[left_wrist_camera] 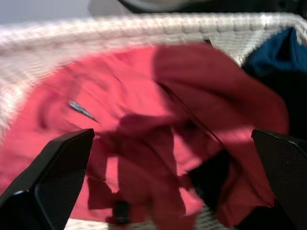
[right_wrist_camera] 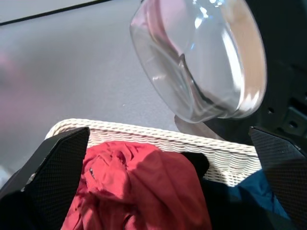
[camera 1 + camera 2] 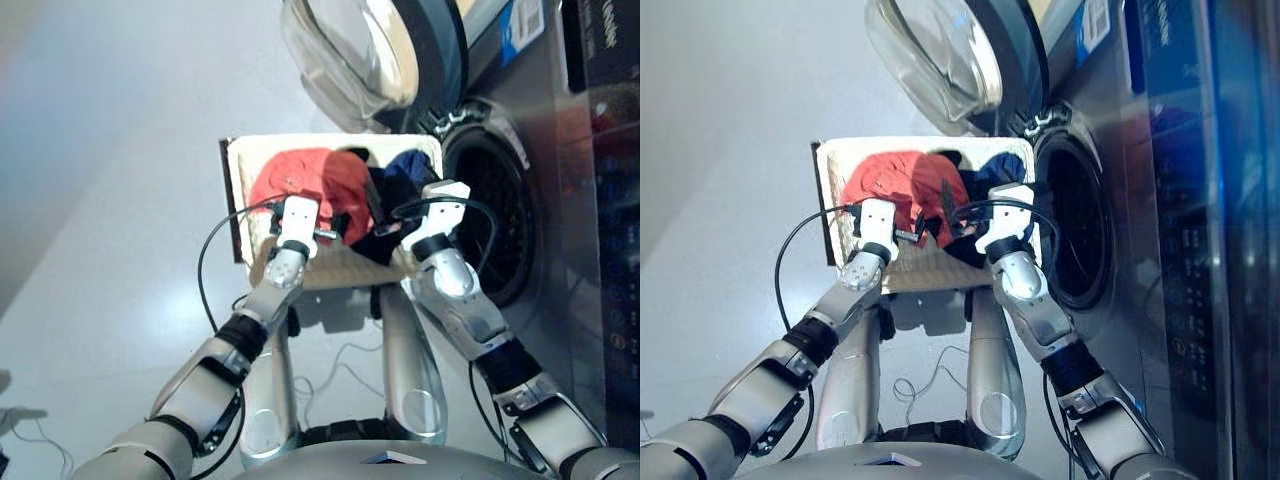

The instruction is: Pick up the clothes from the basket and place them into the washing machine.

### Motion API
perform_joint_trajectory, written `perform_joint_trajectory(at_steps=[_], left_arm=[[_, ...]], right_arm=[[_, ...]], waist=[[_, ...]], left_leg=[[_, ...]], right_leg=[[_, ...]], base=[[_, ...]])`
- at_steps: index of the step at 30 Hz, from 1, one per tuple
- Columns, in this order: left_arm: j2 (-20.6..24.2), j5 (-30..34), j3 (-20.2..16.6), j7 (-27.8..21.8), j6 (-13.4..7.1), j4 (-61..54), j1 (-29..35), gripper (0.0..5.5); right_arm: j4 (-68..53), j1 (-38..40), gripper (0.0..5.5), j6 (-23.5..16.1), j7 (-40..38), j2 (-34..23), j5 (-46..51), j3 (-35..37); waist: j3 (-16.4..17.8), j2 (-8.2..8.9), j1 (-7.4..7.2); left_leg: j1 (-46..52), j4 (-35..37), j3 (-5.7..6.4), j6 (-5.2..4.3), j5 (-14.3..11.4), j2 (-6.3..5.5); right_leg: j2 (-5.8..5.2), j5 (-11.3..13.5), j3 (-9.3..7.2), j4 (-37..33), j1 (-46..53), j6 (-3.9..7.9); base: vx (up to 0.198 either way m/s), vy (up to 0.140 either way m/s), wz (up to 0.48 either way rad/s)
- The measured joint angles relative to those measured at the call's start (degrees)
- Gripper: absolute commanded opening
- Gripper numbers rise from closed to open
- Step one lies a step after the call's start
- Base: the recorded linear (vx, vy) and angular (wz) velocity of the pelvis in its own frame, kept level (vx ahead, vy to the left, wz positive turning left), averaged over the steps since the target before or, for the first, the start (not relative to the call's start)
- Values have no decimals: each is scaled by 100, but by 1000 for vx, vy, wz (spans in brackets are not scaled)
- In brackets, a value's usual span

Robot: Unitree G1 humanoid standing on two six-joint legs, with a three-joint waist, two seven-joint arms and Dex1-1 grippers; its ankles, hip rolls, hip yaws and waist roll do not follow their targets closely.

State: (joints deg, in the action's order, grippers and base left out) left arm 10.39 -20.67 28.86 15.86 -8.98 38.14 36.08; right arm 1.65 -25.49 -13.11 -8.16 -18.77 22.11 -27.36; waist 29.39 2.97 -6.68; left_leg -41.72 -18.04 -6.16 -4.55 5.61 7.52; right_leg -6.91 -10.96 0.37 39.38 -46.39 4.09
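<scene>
The big grey washing machine (image 3: 560,200) stands on the robot's right side, and its round hole (image 3: 490,215) is dark inside. Its glass door (image 3: 355,50) is swung wide open and sticks out past the far side of the basket. The basket (image 3: 330,270) is cream-white and woven, and it sits on the pale floor (image 3: 110,180) just beside the machine, right in front of the robot. The clothes are still in the basket. The coral-orange one (image 3: 300,180) is the biggest lump and fills the left and middle part. The navy blue one (image 3: 408,165) lies at the right end, close to the machine's hole, and the black one (image 3: 380,245) is bunched beside it, next to the orange one. The left gripper (image 1: 158,191) hangs low over the orange cloth, with its two black fingers (image 1: 53,182) spread wide apart and nothing between them. The right gripper (image 2: 172,191) is over the right part of the basket, above the dark clothes. Its fingers (image 2: 57,172) are wide apart too and hold nothing. Thin black cables (image 3: 205,260) loop from the wrists.
</scene>
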Motion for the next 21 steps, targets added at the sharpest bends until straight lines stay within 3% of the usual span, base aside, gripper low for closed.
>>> perform_joint_trajectory(at_steps=[8,10,21], left_arm=[[-55,-117,-119,258,38,539,346,550],[-60,-117,-198,280,45,671,511,550],[15,-36,-509,981,-5,934,920,550]], right_arm=[[-178,-208,550,-1,-39,-20,-5,-193],[-266,-306,550,-4,-36,-12,-22,-212],[-372,-490,550,-15,2,-66,-51,-442]], waist=[[52,44,-118],[60,58,-134],[92,123,-260]], left_leg=[[-477,-212,65,-79,8,135],[-557,-234,61,-76,22,140],[-682,-322,-4,-89,-2,161]], right_leg=[[136,28,4,189,-492,-89],[140,58,12,228,-583,-143],[165,59,84,252,-729,-145]], base=[[-7,-3,-11],[0,0,0],[0,0,0]])
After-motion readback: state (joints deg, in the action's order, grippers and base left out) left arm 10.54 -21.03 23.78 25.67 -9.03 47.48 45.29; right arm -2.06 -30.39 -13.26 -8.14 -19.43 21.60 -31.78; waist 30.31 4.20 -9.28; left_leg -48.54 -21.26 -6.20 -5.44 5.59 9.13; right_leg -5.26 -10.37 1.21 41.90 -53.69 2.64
